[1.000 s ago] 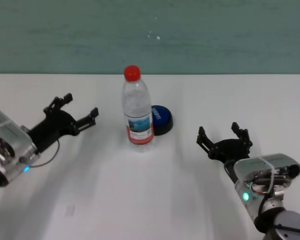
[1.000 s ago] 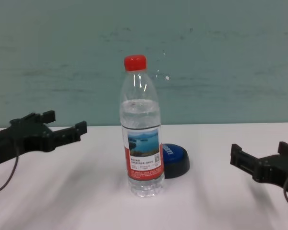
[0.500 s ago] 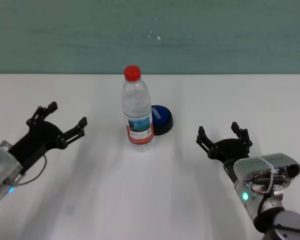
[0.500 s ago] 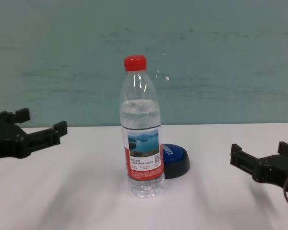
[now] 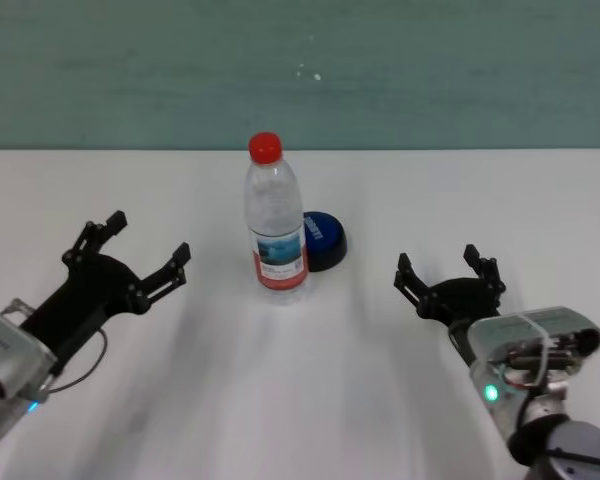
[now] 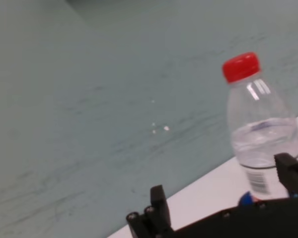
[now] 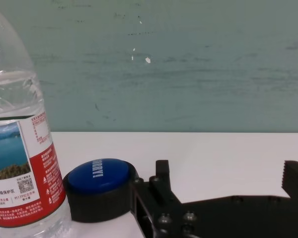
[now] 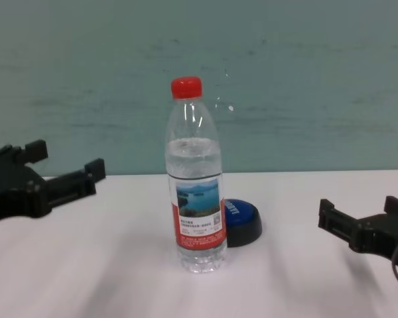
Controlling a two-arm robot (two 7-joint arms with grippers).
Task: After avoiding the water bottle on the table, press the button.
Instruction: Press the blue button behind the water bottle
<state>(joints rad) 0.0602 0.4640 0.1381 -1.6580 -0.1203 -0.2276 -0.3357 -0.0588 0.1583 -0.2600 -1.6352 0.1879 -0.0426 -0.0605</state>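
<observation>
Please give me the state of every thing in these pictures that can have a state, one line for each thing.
water bottle: upright, red cap on, partly filled, not held.
button: on the table behind the bottle, not touched.
left tool: open, empty, left of the bottle.
right tool: open, empty, right of the button.

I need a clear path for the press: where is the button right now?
In the head view the button sits on the table near its middle, just behind and to the right of the water bottle, partly hidden by it.

Clear glossy plastic water bottle (image 5: 276, 228), smooth matt white table (image 5: 310, 400), glossy blue-domed button (image 5: 324, 238) on matt black base.
</observation>
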